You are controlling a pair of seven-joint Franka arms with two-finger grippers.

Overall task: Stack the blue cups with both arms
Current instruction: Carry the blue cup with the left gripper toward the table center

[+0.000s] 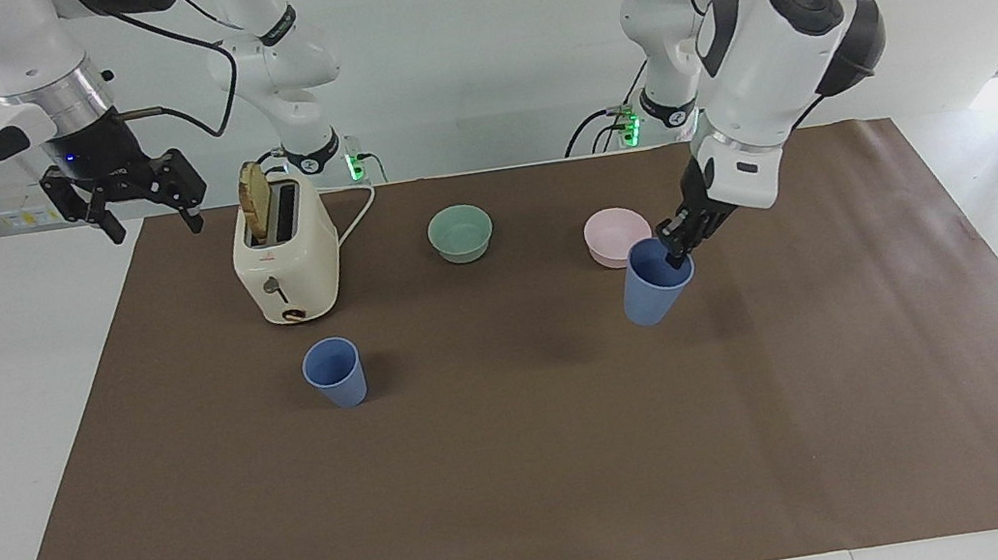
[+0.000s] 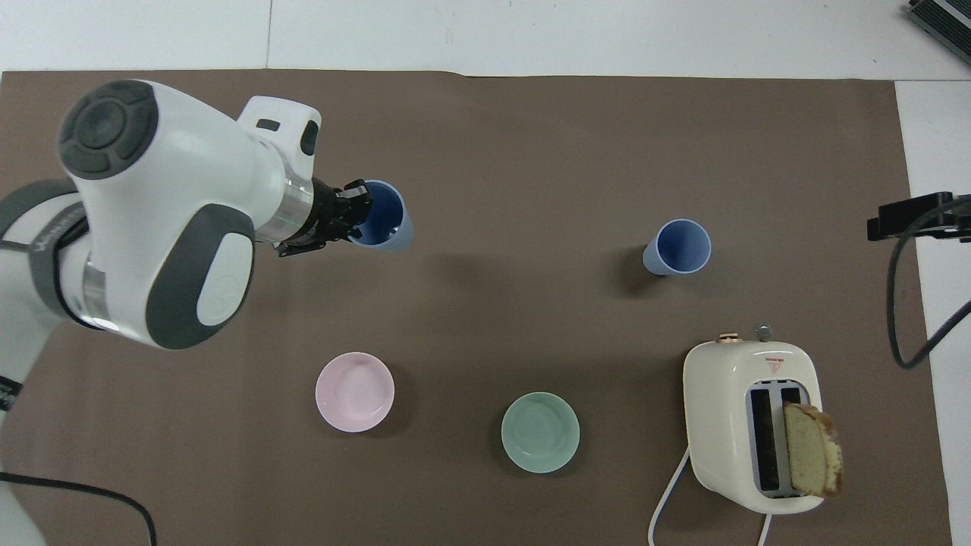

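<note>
Brown mat [image 1: 526, 471]: both views show right pincer [image 1: 148, 212] (open).

Robotics lab, staged as a mock kitchen. Plain white wall and white table [image 1: 9, 407] covered with a brown paper sheet [image 1: 536, 470]. Two large white robot arms with green-lit bases [image 1: 629, 127] at the table's edge, loose cables. Kitchen props only: cream toaster [image 1: 286, 261] with bread slice [image 1: 255, 202], mint-green bowl [image 1: 460, 233], pink bowl [image 1: 612, 235], two blue cups.
</note>
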